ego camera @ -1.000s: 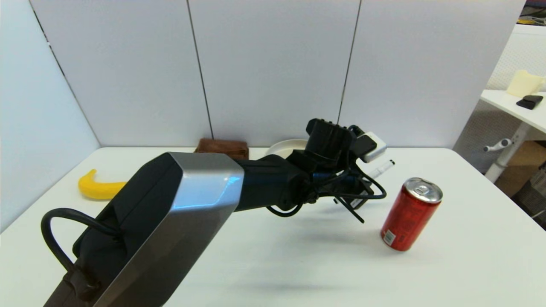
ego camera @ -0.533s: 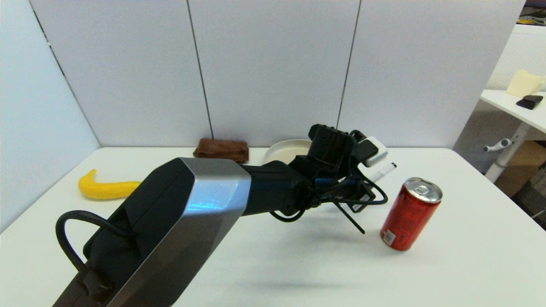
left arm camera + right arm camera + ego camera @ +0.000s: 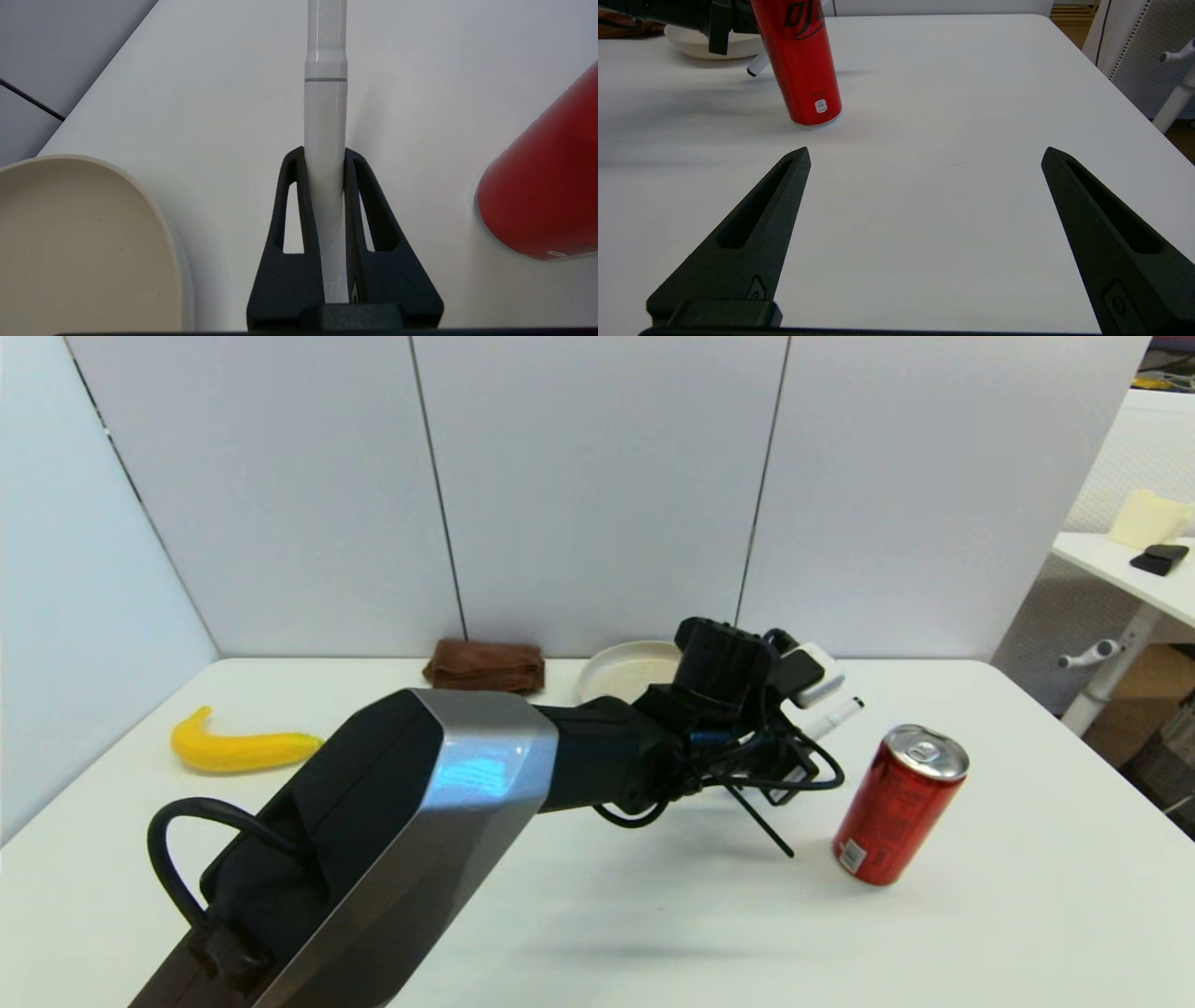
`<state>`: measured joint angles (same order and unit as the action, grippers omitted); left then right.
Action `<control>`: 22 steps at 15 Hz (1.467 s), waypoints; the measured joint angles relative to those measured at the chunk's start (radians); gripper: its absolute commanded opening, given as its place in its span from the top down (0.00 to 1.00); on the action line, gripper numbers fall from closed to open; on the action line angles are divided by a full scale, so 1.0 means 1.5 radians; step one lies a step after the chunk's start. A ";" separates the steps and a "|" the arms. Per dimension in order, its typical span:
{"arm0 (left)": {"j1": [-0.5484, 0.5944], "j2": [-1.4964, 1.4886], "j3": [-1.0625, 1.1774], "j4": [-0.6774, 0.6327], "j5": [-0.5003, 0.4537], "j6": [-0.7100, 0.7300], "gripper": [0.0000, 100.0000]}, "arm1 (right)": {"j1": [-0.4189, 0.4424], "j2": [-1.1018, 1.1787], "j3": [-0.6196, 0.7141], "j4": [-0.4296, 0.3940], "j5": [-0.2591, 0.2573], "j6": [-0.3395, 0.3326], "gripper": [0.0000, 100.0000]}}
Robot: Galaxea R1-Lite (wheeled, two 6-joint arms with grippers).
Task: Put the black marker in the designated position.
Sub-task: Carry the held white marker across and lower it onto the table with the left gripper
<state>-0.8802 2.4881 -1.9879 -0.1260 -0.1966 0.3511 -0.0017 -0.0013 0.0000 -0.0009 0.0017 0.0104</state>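
The black marker (image 3: 325, 116), a slim white barrel, runs lengthwise between the fingers of my left gripper (image 3: 325, 158), which is shut on it. In the head view the left arm reaches across the table. Its wrist hides most of the marker, and only the black-tipped far end (image 3: 837, 716) pokes out toward the red can (image 3: 898, 803). The marker is held low over the table, between the cream plate (image 3: 154, 219) and the can (image 3: 546, 186). My right gripper (image 3: 924, 151) hangs open over bare table near the right front, with nothing between its fingers.
The upright red can (image 3: 798, 60) stands just right of the marker tip (image 3: 754, 69). The cream plate (image 3: 607, 665) and a folded brown cloth (image 3: 485, 665) lie by the back wall. A banana (image 3: 243, 747) lies at the far left.
The left arm's elbow has swung a little to the right and the wrist with the marker has dipped slightly. The marker stays clamped; can, plate and banana have not moved.
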 measured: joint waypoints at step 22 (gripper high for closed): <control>0.000 0.008 -0.002 0.001 0.001 0.002 1.00 | 0.000 0.000 0.000 0.000 0.000 0.000 0.00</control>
<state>-0.8804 2.4996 -1.9915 -0.1249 -0.1951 0.3540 -0.0017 -0.0013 0.0000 -0.0013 0.0013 0.0109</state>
